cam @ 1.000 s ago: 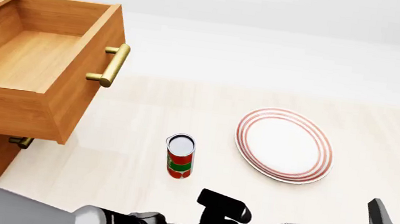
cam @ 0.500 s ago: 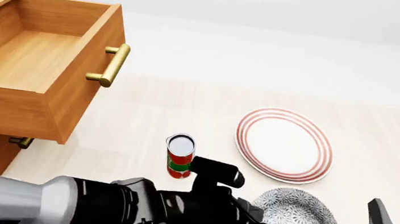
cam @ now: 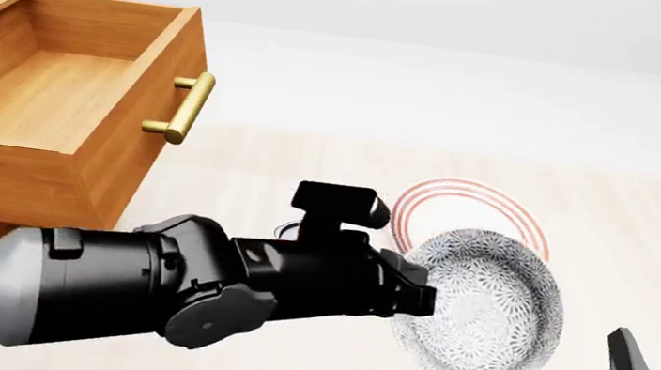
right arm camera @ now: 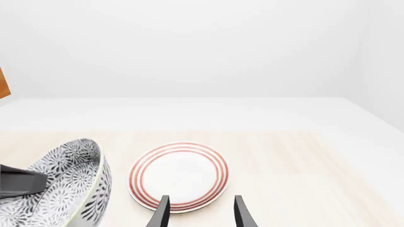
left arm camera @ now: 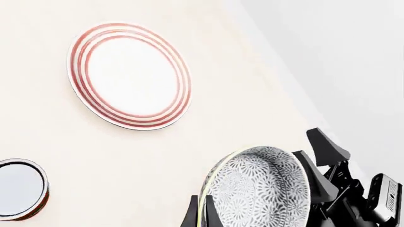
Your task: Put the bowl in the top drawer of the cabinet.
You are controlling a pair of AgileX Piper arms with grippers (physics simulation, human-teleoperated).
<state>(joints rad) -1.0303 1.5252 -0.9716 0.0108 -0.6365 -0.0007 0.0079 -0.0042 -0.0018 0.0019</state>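
Your left pincer (cam: 418, 295) pinches the bowl (cam: 486, 308) by its rim, tilted; it looks rigid, slick, breakable. Right pincer (right arm camera: 199, 210) spread.

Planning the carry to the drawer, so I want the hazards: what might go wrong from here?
The left gripper pinches only the rim of the bowl, which hangs tilted, so it may slip or swing. The can sits under the path toward the top drawer; a low carry might knock it. The bowl could also clip the drawer's front wall.
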